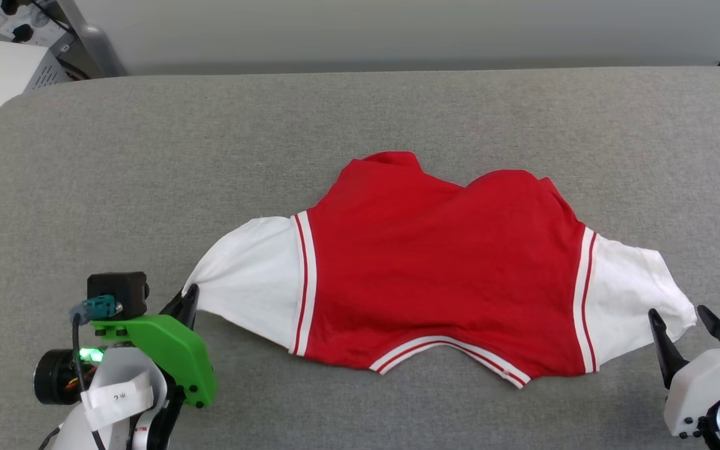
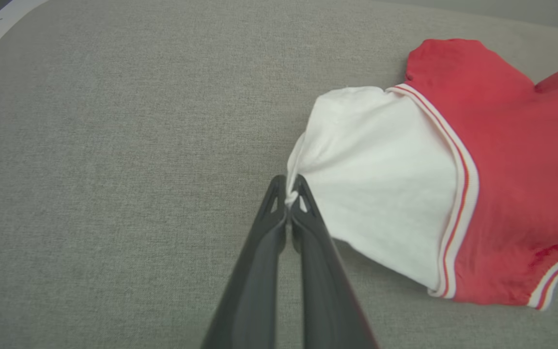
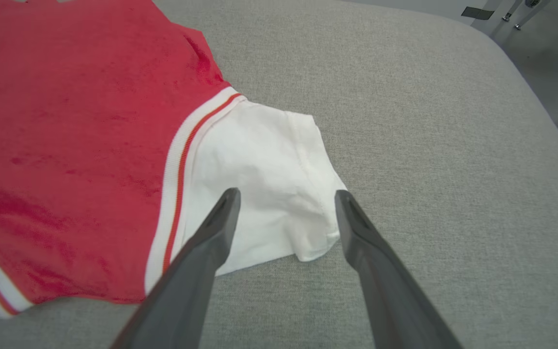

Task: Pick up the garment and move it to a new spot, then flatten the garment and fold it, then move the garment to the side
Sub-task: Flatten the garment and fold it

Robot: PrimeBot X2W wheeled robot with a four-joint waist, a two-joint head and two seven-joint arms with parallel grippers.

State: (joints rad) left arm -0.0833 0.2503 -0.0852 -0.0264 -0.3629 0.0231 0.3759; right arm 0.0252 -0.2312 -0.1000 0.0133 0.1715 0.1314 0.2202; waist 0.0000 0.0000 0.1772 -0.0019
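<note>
Red garment [image 1: 441, 269] spread flat at centre of frame on grey table top. Lower left: left gripper [image 2: 288, 196] pinched tight on white sleeve tip. Lower right: right gripper [image 3: 286, 196] over other sleeve's corner, fingers wide apart.

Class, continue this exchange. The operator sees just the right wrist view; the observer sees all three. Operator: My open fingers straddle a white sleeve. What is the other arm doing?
Observer: The left gripper is shut, pinching the tip of the garment's opposite white sleeve.
Operator: Is the red body lying flat?
Observer: Not fully. In the head view its far edge bunches into two humps on the grey surface.
Operator: Any lettering facing up?
Observer: None; the head view shows plain red with striped trim.
</note>
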